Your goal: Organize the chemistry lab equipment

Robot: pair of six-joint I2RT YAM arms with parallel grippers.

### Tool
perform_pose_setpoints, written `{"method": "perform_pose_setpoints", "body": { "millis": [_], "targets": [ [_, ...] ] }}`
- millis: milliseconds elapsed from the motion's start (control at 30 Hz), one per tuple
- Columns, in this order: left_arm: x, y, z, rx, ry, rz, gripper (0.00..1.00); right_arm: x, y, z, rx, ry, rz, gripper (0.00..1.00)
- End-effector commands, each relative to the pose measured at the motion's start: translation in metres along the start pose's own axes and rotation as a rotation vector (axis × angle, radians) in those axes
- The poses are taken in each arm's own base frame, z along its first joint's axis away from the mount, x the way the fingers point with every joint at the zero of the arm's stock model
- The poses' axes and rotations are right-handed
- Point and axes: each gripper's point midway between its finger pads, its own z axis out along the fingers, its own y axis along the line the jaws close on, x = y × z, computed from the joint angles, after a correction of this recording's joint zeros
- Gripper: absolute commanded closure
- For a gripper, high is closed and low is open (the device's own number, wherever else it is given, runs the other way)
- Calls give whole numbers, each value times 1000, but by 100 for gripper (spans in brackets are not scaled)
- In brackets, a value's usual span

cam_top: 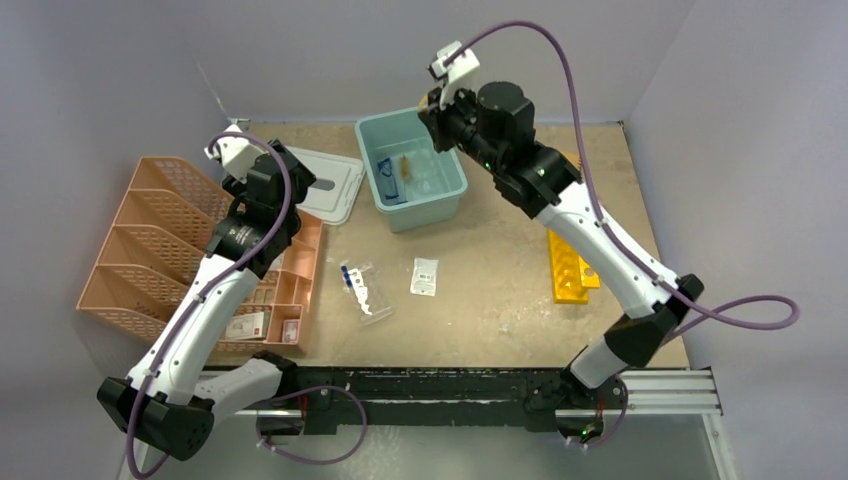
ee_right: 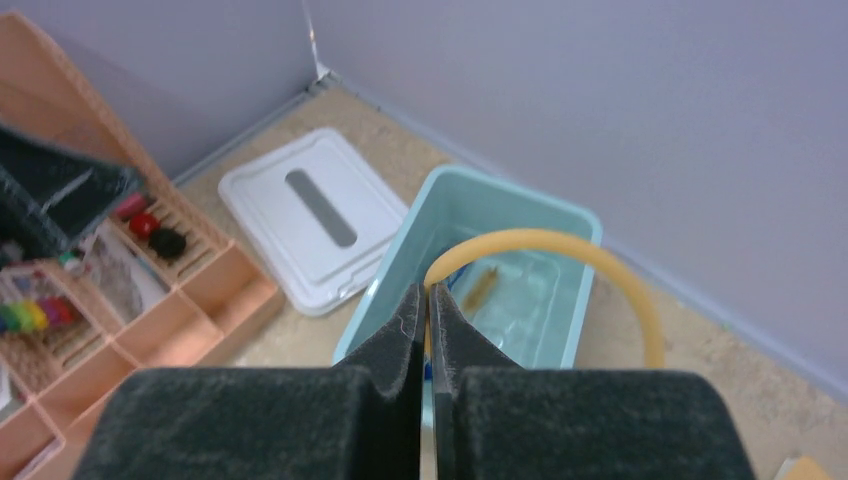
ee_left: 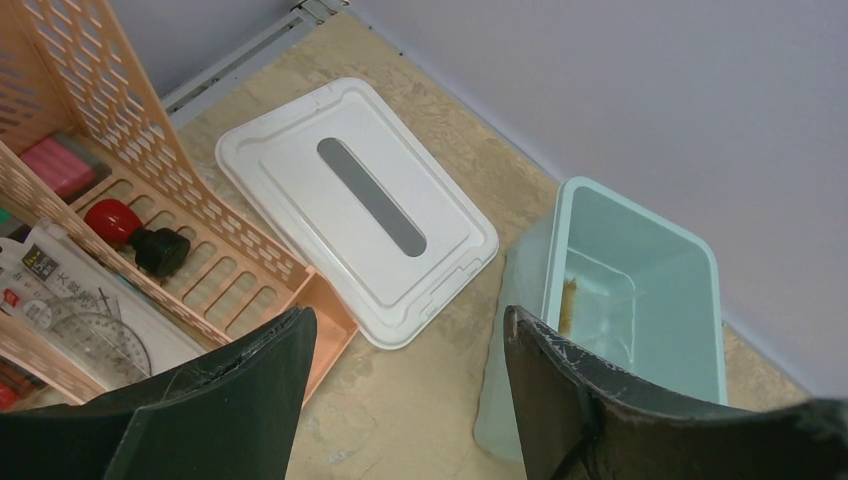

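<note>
1. The right gripper hangs above the teal bin, its fingers clenched on one end of the amber rubber tubing. The tubing arcs out from the fingertips in a loop over the bin opening and drops out of view on the right.
2. Handling judgement: the tubing looks light, soft and springy. Held at one end, the free length is likely to swing and spring back, so the loop may catch the bin rim or flop outside. A hold nearer mid-length would control it better.
3. The left gripper sits over the peach organizer with its fingers spread and nothing between them.
4. Inside the bin lie a clear plastic packet with blue markings and a small brownish item. Other contents are too faint to name.
5. On the open table, near the middle, lie the blue-capped tubes in a clear bag and, just beside them, the white packet. Both look light; the bag is probably slippery and best taken by an edge.
6. Surroundings: the white lid lies flat between organizer and bin, and a yellow rack sits under the right arm. Neither blocks the bin mouth; the bin walls are the main obstruction to a clean drop
</note>
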Motion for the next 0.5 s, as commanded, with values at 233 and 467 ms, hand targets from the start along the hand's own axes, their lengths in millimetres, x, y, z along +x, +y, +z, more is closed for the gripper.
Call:
{"method": "perform_pose_setpoints", "body": {
  "millis": [233,467],
  "targets": [
    [-14,-15,-1,42,-23,-90,32,-60,-30,50,-41,-163,-10,100],
    [-13,-15,0,37,-26,-92,32,-43,-26,72,-88,-146,19,100]
  ]
}}
